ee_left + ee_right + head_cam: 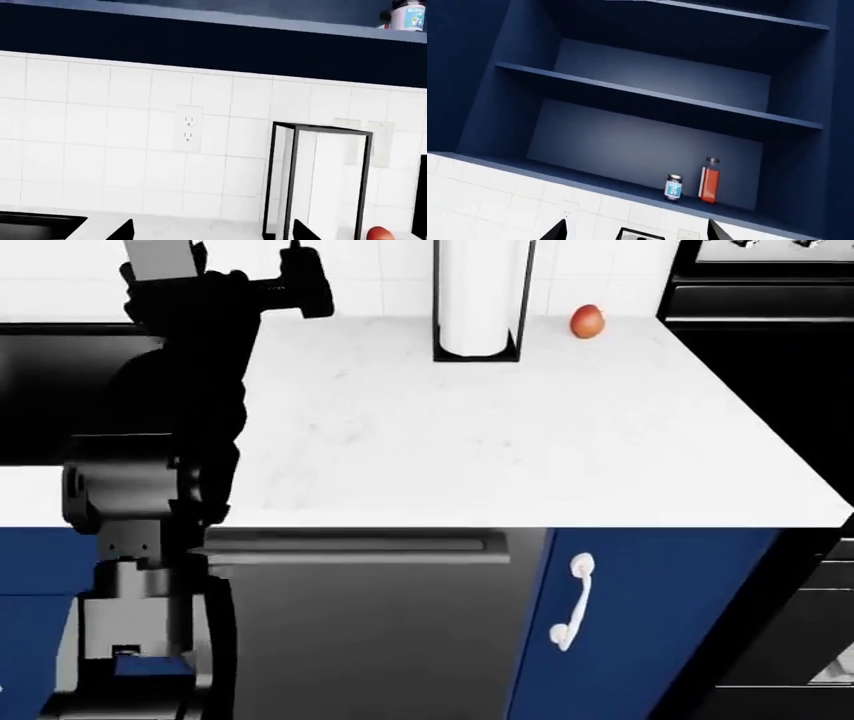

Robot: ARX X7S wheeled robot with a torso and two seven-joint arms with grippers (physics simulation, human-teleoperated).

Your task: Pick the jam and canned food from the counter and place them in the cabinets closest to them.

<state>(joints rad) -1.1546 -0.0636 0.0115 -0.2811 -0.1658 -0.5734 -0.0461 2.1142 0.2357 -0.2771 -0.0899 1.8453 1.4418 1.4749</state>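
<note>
Nearest the head camera, the robot's dark left arm (160, 490) is seen rising past the blue cabinet fronts to the white, faintly grey-veined marble-look counter (534, 440), its left gripper (296, 285) raised by the tiled wall; in its wrist view only two dark fingertips, set apart, are seen, nothing is held between them, and the jaws are judged open. The right gripper (637, 231) is likewise shown in its wrist view with fingertips wide apart and empty, aimed up into the open navy wall cabinet (494, 100). The small cylindrical jam jar with black lid and blue-and-white label (673, 188) is found already standing on the lowest shelf, just beside a tall red bottle (710, 180), apart from it. The canned food is not seen in any view. On the counter a black-framed paper-towel holder (477, 300) and a red apple (586, 322) are left. The jam step is judged done; the can is judged the step in hand. For the next move the can must first be found, so the view would need to be turned along the counter before any reach is made
</note>
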